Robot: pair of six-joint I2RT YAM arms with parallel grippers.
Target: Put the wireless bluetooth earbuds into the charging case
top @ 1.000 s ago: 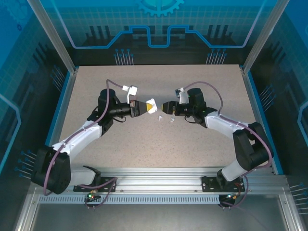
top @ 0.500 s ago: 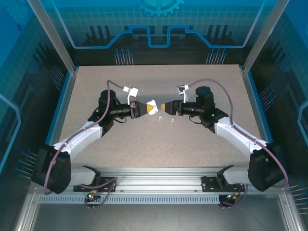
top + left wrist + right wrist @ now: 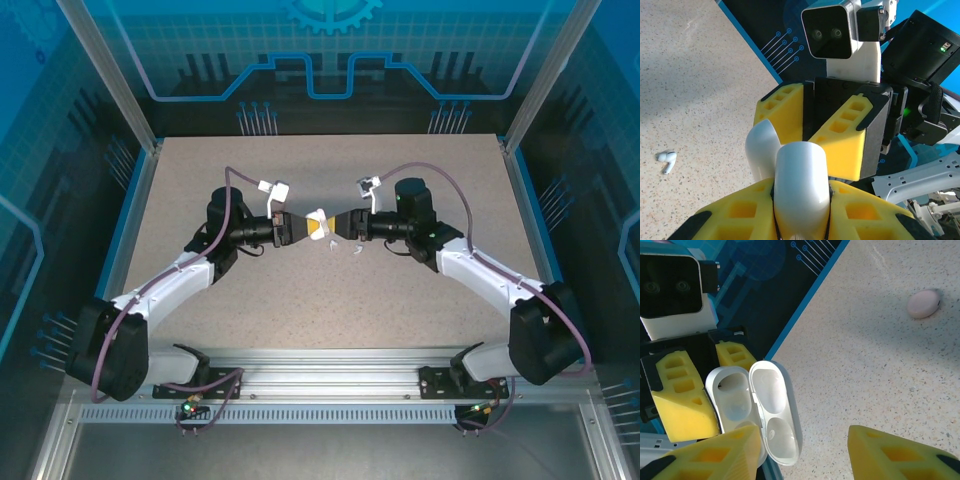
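Speckled table (image 3: 330,300), open case (image 3: 757,407), probable earbud (image 3: 666,162)

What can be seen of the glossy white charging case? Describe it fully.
The glossy white plastic charging case is hinged open, and both rounded halves show empty moulded wells. The left gripper clamps it between yellow jaws, held up off the speckled table. Its hollows face the right gripper, whose jaws stand apart just in front of it.

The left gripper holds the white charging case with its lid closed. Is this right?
Not quite. The left gripper holds the white charging case, but its lid is open, as the right wrist view shows.
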